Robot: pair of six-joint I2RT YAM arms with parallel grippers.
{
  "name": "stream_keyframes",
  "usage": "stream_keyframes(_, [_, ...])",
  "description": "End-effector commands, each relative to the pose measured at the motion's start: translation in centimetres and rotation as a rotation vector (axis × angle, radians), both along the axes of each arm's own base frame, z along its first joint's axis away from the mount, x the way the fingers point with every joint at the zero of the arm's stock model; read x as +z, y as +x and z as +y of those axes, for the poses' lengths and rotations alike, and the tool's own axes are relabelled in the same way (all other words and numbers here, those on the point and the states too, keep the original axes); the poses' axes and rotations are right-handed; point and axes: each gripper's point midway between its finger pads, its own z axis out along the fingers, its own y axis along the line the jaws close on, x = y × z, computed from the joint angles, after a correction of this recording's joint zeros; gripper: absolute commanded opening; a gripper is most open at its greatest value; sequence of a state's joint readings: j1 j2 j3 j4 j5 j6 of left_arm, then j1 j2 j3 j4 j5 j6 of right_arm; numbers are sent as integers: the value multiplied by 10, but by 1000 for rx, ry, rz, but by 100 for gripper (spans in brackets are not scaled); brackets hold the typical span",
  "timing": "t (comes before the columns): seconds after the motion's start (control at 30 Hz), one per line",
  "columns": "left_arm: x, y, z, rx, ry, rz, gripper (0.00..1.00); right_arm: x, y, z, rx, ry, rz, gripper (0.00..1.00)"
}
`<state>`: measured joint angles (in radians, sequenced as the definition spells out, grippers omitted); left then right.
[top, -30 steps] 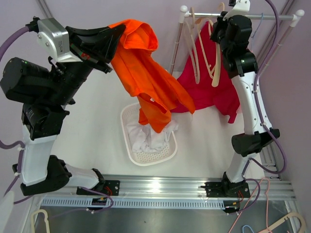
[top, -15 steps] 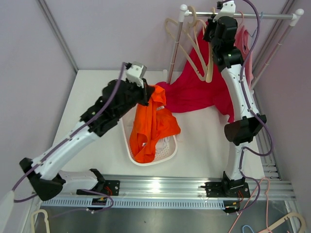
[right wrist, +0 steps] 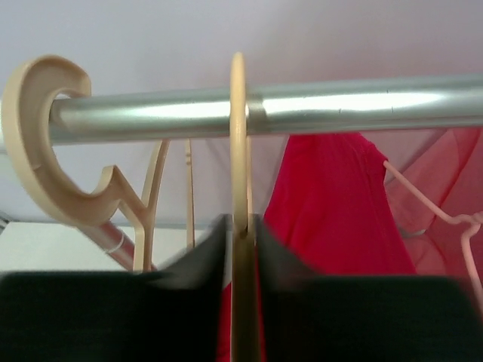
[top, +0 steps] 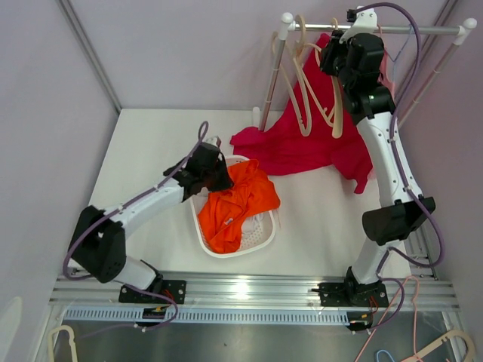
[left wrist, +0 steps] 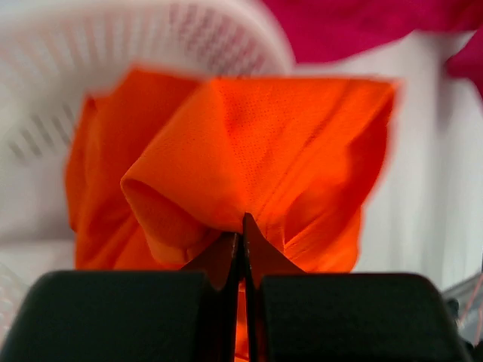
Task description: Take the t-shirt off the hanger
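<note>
The orange t-shirt (top: 241, 200) lies bunched in the white basket (top: 226, 253), off the hanger. My left gripper (top: 219, 179) is low at the basket's far left rim, shut on a fold of it (left wrist: 249, 143); the left wrist view shows the fingertips (left wrist: 243, 226) pinching the cloth. My right gripper (top: 337, 45) is up at the rail (top: 423, 29), slightly open around the neck of a bare beige hanger (right wrist: 238, 136) whose hook sits over the rail (right wrist: 362, 105). That hanger's arms (top: 336, 98) hang below it.
A crimson t-shirt (top: 302, 147) droops from the rack onto the table behind the basket. More beige hangers (top: 302, 90) hang left on the rail, one hook (right wrist: 38, 151) close by. A pink wire hanger (right wrist: 445, 219) hangs at right. The rack's post (top: 273, 83) stands left.
My left arm has swung down from high at the left, carrying the orange t-shirt into the basket. The right gripper stayed at the rail with the hanger, shifting only slightly.
</note>
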<state>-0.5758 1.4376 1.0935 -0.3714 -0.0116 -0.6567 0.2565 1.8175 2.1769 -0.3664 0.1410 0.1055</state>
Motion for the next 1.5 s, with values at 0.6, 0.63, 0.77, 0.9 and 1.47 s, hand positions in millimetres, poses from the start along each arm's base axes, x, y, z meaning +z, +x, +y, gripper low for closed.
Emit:
stream_keyframes(0.6, [-34,-38,-3,-27,-151,60,99,38,-59,-126,-226,51,39,46])
stream_keyframes(0.63, [-23,-39,2,-20,-136,42,99,36,-55,-126,-221,48,41,46])
stream_keyframes(0.77, [53,-41,20,-5,-122,-135,99,23,-32,-122,-191,31,66,47])
stream_keyframes(0.9, [125,-56,44,15,-139,-315,99,7,-9,-119,-178,27,80,50])
stream_keyframes(1.47, [141,-104,67,-72,-145,-419,99,-10,60,-125,-147,36,21,39])
